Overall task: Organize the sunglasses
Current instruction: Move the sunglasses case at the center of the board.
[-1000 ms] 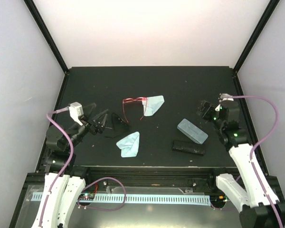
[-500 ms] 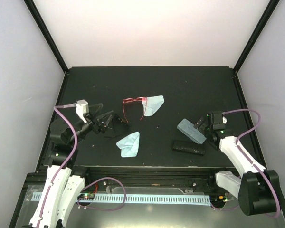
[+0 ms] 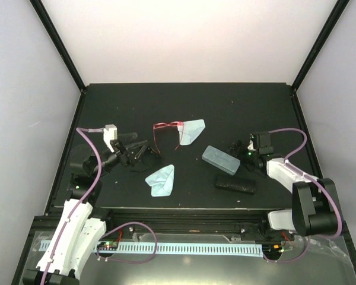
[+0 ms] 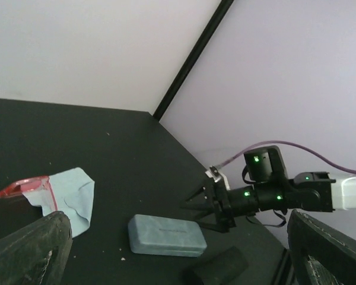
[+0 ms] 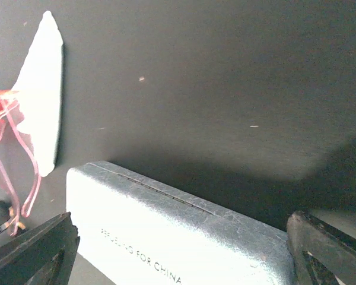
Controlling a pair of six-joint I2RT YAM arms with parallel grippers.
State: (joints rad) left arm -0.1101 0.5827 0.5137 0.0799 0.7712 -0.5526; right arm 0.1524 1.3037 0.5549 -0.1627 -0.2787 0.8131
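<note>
Black desk (image 3: 237, 107) carries everything. Toward 10 o'clock from its middle lie the red sunglasses (image 3: 165, 127), a plastic frame with both arms trailing toward 6 o'clock. A light blue cloth (image 3: 191, 130) touches them on their 3 o'clock side. At about 7 o'clock from the red pair are the black sunglasses (image 3: 152, 153), hard to pick out against the dark surface. The left end effector (image 3: 142, 149) is high above the desk on their 9 o'clock side, pointing toward 3 o'clock. Its wrist view shows both fingers spread wide at the bottom corners with nothing held between them. Its tips do not touch the black pair.

A second cloth (image 3: 161, 180) lies crumpled at 6 o'clock from the black pair, apart from it. A pale blue case (image 3: 221, 159) lies closed and flat at 4 o'clock from the desk's middle, with a black case (image 3: 235, 184) near it at 5 o'clock.

The right end effector (image 3: 241, 148) is low over the desk at the pale blue case's 3 o'clock end, fingers parted wide and aimed at it. In its wrist view the case fills the space between the fingers, which are not closed on it. It holds nothing.
</note>
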